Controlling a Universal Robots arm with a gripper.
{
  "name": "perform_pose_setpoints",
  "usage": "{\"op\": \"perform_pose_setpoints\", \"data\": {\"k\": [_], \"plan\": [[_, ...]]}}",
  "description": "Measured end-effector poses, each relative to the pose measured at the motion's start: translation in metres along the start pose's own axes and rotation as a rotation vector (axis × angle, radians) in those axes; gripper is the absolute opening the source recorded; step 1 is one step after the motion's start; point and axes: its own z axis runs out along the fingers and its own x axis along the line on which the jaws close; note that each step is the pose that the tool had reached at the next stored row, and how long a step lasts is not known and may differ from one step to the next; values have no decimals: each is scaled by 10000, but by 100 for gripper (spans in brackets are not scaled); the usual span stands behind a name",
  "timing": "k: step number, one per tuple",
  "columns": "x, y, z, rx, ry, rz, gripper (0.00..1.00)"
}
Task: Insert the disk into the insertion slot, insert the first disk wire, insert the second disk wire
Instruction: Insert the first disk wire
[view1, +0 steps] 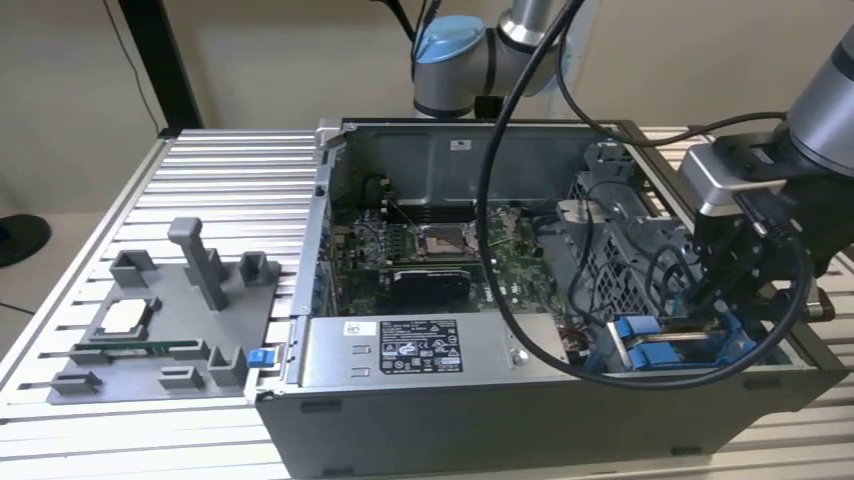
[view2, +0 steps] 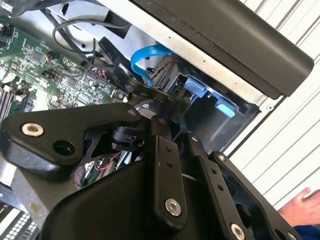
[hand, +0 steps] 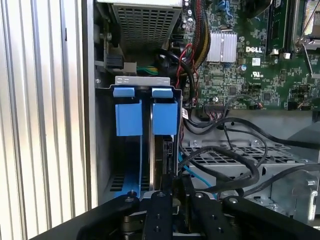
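The insertion slot (hand: 107, 150) is a metal bay with two blue carrier tabs at its mouth, in the case corner at the exterior view's right (view1: 667, 350). The disk (hand: 167, 150) sits edge-on inside it under one blue tab (hand: 165, 117). My gripper (hand: 179, 192) hangs right over the bay (view1: 707, 300). Its fingers (view2: 162, 150) stand close together around the end of a flat black wire (view2: 120, 70). A blue wire (view2: 145, 55) loops beside the black wire and runs down beside the disk (hand: 192, 172).
The open computer case (view1: 534, 410) holds the motherboard (view1: 427, 245), a grey power-supply box (view1: 400, 345) and loose black cables (hand: 225, 155) next to the bay. A grey fixture tray (view1: 147, 330) lies at the exterior view's left. A hand (view2: 305, 200) shows beyond the case.
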Motion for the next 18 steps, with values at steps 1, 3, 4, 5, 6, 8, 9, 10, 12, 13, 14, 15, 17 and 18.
{"op": "perform_pose_setpoints", "data": {"k": [1,3,4,5,6,8,9,10,12,13,14,15,17,18], "plan": [[0,0,2,2,0,17,0],[1,0,6,5,1,54,0],[2,0,7,8,2,79,0],[4,-1,10,11,3,108,0],[5,-1,11,14,5,143,0],[7,-1,14,22,10,217,0],[8,-1,16,26,11,258,0],[8,0,18,30,13,296,0],[9,0,21,36,15,358,0],[9,0,23,39,17,393,0],[9,0,25,43,19,426,0],[9,0,26,46,20,456,0],[10,0,29,50,22,499,0],[10,0,31,52,22,515,0]]}}
